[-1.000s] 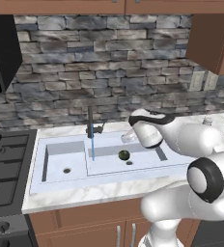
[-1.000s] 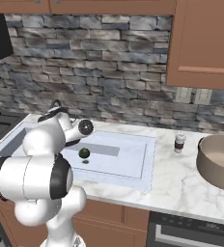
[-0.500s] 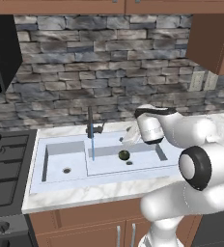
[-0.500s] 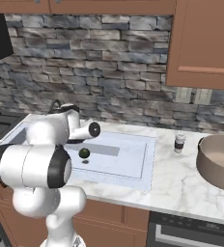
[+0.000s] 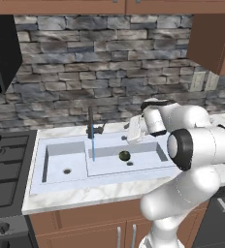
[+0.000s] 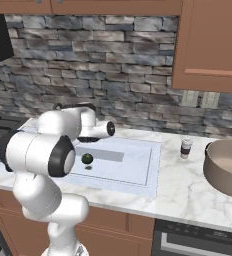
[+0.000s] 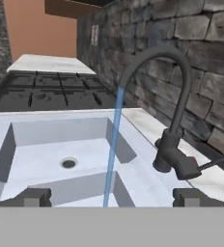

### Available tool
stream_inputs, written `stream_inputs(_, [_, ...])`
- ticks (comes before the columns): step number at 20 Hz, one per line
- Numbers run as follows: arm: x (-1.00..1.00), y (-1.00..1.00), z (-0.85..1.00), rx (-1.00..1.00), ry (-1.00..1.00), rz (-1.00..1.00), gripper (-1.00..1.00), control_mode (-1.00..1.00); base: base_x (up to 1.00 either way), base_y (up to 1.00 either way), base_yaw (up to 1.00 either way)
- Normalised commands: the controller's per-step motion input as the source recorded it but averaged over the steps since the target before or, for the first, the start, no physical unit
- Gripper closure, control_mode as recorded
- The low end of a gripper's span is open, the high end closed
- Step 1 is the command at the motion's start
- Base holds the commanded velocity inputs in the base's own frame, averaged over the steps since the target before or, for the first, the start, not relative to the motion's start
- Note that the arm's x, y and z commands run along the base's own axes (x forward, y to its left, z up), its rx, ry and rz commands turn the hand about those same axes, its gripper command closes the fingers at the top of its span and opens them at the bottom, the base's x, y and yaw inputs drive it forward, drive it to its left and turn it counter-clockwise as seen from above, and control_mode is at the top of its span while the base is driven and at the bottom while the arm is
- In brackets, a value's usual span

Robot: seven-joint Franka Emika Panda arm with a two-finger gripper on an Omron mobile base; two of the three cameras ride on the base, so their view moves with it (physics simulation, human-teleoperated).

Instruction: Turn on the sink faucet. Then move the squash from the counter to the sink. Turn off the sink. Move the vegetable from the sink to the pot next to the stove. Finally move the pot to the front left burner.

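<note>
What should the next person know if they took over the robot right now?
Hand: open, holding nothing, pointed at the sink faucet.
Water is running from the faucet into the sink.
The squash already sits in the big bowl of the sink.
The pot waits on the counter to the right, beside a small jar.
Done: faucet on, squash in the sink.
Left: turn the faucet off, put the squash in the pot, carry the pot to the front left burner of the stove.
</note>
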Motion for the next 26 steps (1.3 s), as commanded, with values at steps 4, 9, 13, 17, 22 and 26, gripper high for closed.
stream_inputs(4, [0.12, 0.14, 0.00, 0.02, 0.00, 0.04, -1.00, -1.00, 0.00, 0.00, 0.00])
stream_inputs(9, [0.22, 0.53, 0.00, 0.00, 0.00, 0.00, -1.00, -1.00, 0.00, 0.00, 0.00])
stream_inputs(13, [0.26, 0.40, 0.00, 0.00, 0.03, 0.00, -1.00, -1.00, 0.00, 0.00, 0.00])
stream_inputs(17, [0.21, 0.04, -0.08, 0.00, 0.00, 0.00, -1.00, -1.00, 0.00, 0.00, 0.00])
stream_inputs(22, [0.13, -0.13, -0.02, 0.01, 0.00, 0.00, -1.00, -1.00, 0.00, 0.00, 0.00])
stream_inputs(26, [0.13, -0.11, 0.00, 0.00, 0.03, 0.00, -1.00, -1.00, 0.00, 0.00, 0.00])
